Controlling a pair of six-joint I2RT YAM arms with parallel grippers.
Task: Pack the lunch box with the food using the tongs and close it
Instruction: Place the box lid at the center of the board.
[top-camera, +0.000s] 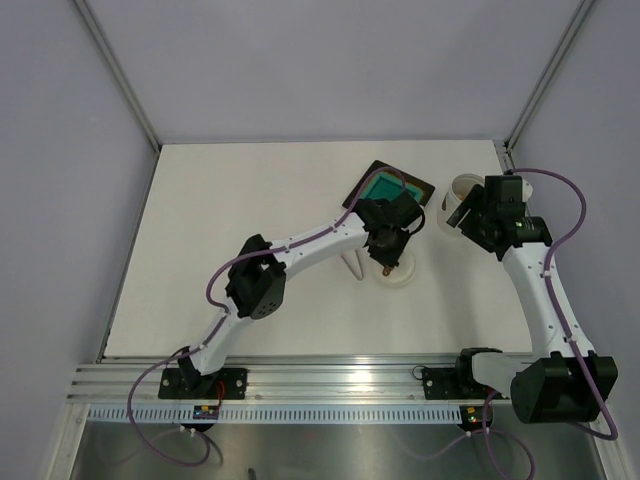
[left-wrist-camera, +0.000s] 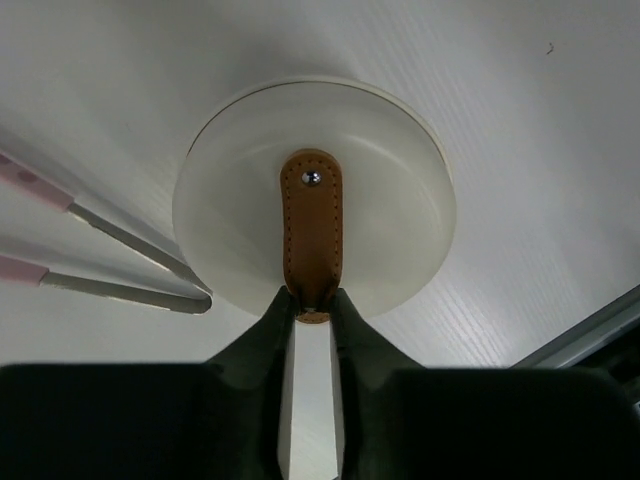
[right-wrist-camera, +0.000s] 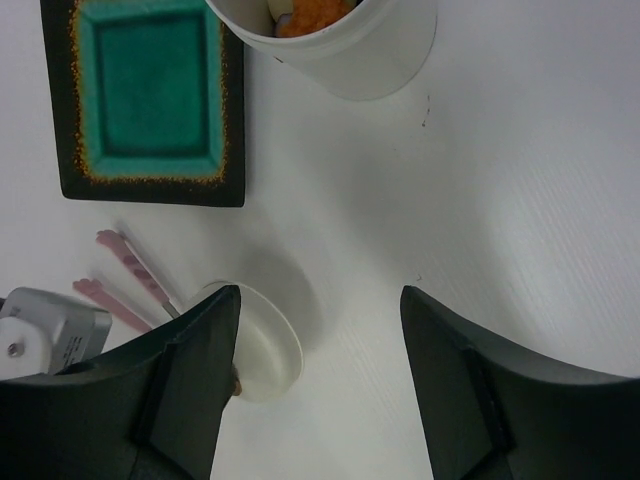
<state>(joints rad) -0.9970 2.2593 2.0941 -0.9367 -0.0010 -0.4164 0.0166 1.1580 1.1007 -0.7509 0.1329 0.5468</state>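
Step in hand: judged to be closing; the lid (left-wrist-camera: 390, 210) lies flat on the tabletop (right-wrist-camera: 480, 180), apart from the lunch box (right-wrist-camera: 360, 60).
Left hand (left-wrist-camera: 313, 300): narrow, jaws flanking the tip of the brown handle (left-wrist-camera: 312, 225); a firm pinch cannot be confirmed.
Right hand (right-wrist-camera: 318, 300): wide, holding nothing, poised near the box.
Food (right-wrist-camera: 310, 15): orange and pale pieces inside the box.
Advice: seat the grip lower on the handle, lift straight up, keep the lid level.
Hazard: the tongs (right-wrist-camera: 130, 264) lie just beside the lid at 9 o'clock.
Route: toward 2 o'clock, passing the tray (right-wrist-camera: 60, 100) corner.
Room: the box sits near the tabletop's 3 o'clock edge; the right hand should withdraw first.
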